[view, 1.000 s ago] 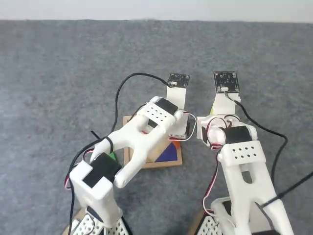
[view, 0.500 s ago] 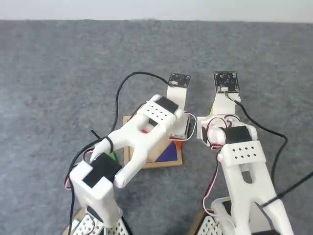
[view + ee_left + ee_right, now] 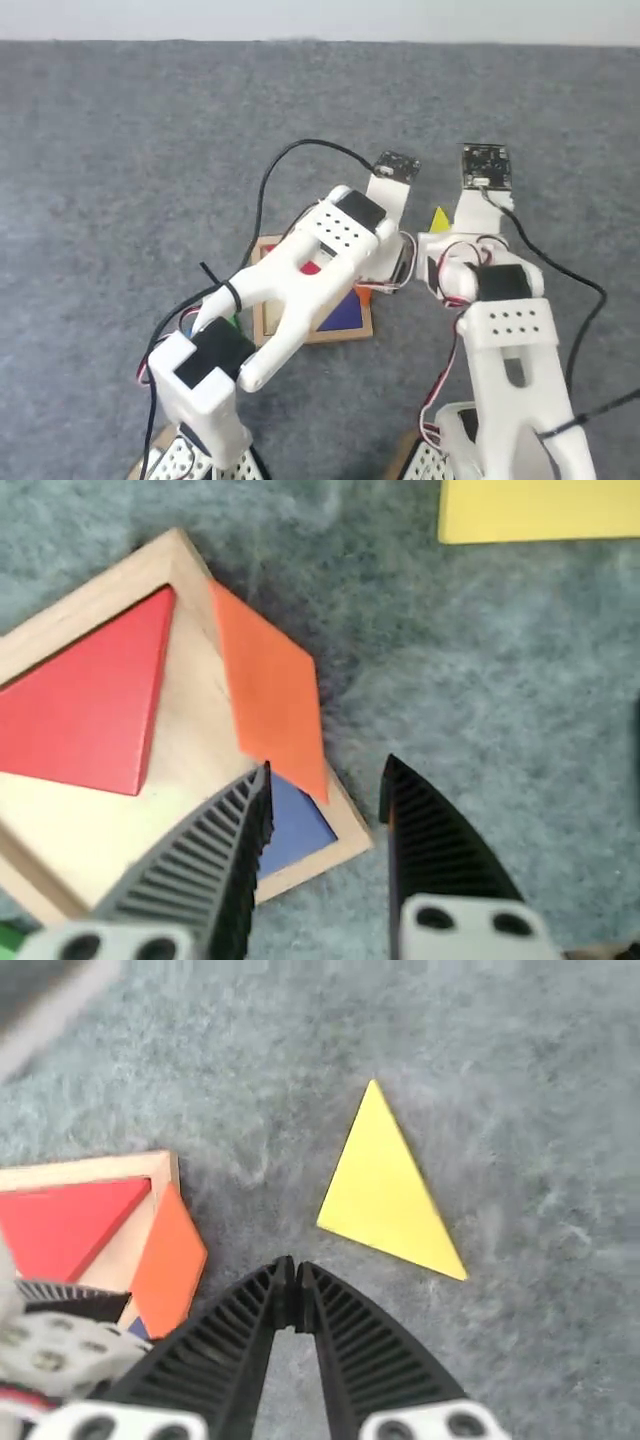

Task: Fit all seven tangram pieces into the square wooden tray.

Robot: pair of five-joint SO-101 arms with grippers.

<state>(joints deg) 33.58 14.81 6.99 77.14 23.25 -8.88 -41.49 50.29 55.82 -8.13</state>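
tray (image 3: 262,322) near centre, under left arm | red piece (image 3: 85,715), blue piece (image 3: 295,825) inside | orange piece (image 3: 270,695) across its right rim | yellow triangle (image 3: 385,1185) on mat, far-right of tray | left gripper (image 3: 326,770) open, empty, over orange piece's tip | right gripper (image 3: 290,1265) closed, empty, just near of yellow triangle

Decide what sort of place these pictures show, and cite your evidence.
Likely a robotics lab bench: two white robot arms, a grey carpeted table, a square wooden tray and a yellow triangular piece.

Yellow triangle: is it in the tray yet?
No, the yellow triangle lies on the grey mat, apart from the tray.
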